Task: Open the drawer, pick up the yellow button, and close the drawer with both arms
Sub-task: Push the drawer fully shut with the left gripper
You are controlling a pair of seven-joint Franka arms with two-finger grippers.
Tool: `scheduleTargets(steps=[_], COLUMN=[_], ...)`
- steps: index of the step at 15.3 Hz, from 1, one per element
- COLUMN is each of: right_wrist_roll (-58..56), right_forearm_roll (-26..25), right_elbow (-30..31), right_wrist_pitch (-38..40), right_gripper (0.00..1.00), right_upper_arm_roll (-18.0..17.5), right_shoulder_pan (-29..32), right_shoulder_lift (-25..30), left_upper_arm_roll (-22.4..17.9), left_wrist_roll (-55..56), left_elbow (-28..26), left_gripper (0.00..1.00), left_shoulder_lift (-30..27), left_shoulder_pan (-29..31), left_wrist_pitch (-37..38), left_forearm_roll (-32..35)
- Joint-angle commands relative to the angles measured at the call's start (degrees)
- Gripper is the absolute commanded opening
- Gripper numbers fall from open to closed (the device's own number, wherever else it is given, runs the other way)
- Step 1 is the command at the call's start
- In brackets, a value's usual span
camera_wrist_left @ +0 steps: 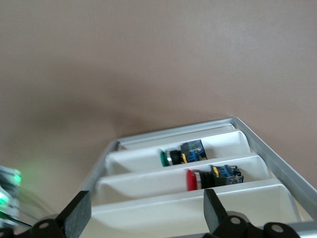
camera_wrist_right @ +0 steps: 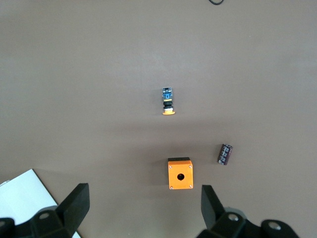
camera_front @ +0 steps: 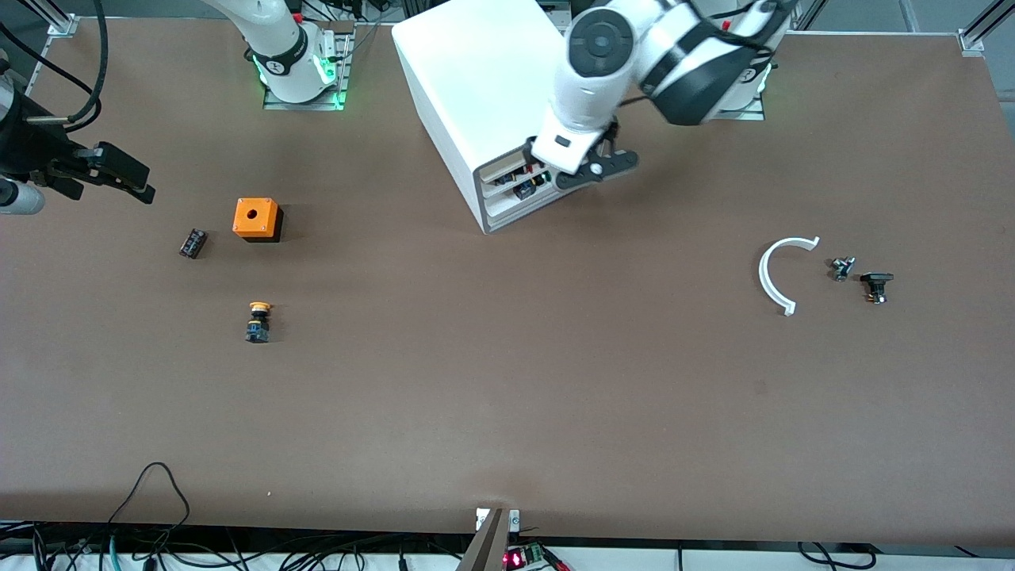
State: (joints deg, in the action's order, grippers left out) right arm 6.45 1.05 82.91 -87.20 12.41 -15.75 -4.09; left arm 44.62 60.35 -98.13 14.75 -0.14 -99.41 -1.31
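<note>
- The button (camera_front: 258,321) is seen lying on its side on the brown surface (camera_front: 507,396), toward the right arm's end, nearer to the front camera than the orange box with a hole (camera_front: 257,219); nothing is touching it.
- In the right wrist view the button (camera_wrist_right: 168,101) is shown with its orange-yellow cap turned toward the orange box (camera_wrist_right: 180,173), well apart from it.
- A small dark cylindrical part (camera_front: 193,243) is found beside the orange box, toward the right arm's end of the surface.
- The right claw (camera_front: 119,176) is held in the air over the right arm's end of the surface, its fingers (camera_wrist_right: 74,204) spread wide and holding nothing.
- The left claw (camera_front: 583,168) is placed at the front of the white drawer cabinet (camera_front: 484,95), its fingers (camera_wrist_left: 77,213) spread wide with nothing held between them.
- In the left wrist view the drawers are seen inside the cabinet's frame; a green-capped button (camera_wrist_left: 182,154) lies in one drawer and a red-capped button (camera_wrist_left: 213,177) in the next.
- A white curved piece (camera_front: 779,274) and two small dark parts (camera_front: 860,276) are seen toward the left arm's end of the surface.
</note>
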Motion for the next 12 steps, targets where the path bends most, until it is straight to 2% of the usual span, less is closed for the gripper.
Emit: scheduleTargets(steps=[1, 4, 8, 12], right_wrist_roll=[-0.21, 0.49, 0.58, 0.58], right_forearm_roll=[-0.7, -0.62, -0.7, -0.79], right_elbow=[-2.92, -2.93, -2.93, -2.93], right_wrist_pitch=[0.28, 0.28, 0.28, 0.28], right_gripper=[1.0, 1.0, 1.0, 1.0], right_upper_arm_roll=[-0.28, -0.36, -0.28, -0.28], right_shoulder_pan=[0.37, 0.28, 0.19, 0.19], right_shoulder_lift=[-1.27, -1.27, -1.27, -1.27], left_upper_arm_roll=[0.3, 0.29, 0.29, 0.29], left_wrist_roll=[-12.23, -23.14, -31.84, -43.01], left_elbow=[5.31, 8.65, 12.35, 13.14], left_gripper=[1.0, 1.0, 1.0, 1.0], left_shoulder_lift=[0.46, 0.28, 0.28, 0.28], left_shoulder_pan=[4.69, 9.09, 10.59, 16.74], left_wrist_pitch=[5.71, 7.3, 10.02, 10.03], left_forearm_roll=[-1.07, -0.28, 9.46, 10.8])
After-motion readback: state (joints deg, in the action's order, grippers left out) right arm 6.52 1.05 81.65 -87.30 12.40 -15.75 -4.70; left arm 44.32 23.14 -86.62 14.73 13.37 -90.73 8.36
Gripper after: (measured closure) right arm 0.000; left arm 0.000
